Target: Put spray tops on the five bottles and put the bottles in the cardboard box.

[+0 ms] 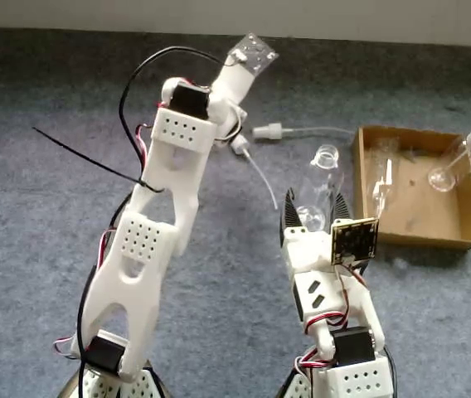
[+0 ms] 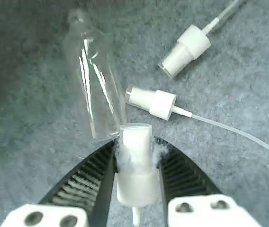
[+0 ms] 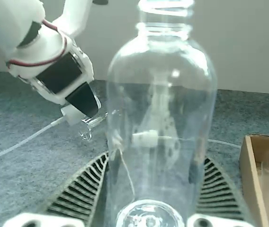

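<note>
Bottle (image 3: 160,94) sits mid-table just beside the cardboard box (image 1: 357,182), right gripper (image 3: 156,161) pinching its body: likely light, slick, crushable, so grip low and gently; left gripper (image 2: 135,144) pinches a spray top (image 2: 135,163) toward the far edge.

A grey, felt-like mat (image 1: 36,249) covered the whole tabletop, its nap mottled in lighter and darker patches. Along the mat's far edge ran a pale, plain wall (image 1: 94,15), meeting the grey in a straight line.
</note>
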`<control>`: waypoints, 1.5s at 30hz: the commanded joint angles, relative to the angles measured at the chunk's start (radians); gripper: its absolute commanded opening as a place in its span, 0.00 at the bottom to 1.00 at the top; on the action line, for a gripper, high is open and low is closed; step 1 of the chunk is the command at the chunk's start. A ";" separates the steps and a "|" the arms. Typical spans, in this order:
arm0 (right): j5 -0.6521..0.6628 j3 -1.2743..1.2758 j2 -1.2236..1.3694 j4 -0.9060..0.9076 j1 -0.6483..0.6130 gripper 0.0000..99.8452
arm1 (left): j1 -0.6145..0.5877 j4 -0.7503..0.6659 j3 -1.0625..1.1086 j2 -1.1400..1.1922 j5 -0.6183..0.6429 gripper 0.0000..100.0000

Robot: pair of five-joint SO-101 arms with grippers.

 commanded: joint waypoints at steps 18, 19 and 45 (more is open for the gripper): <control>-0.003 0.173 -0.010 0.004 -0.061 0.19 | 0.035 0.009 -0.042 -0.553 -0.003 0.00; -0.003 0.173 -0.010 0.002 -0.062 0.19 | 0.035 0.009 -0.042 -0.582 -0.003 0.00; -0.008 0.173 -0.012 -0.005 -0.255 0.19 | 0.061 0.044 -0.035 -0.947 0.402 0.00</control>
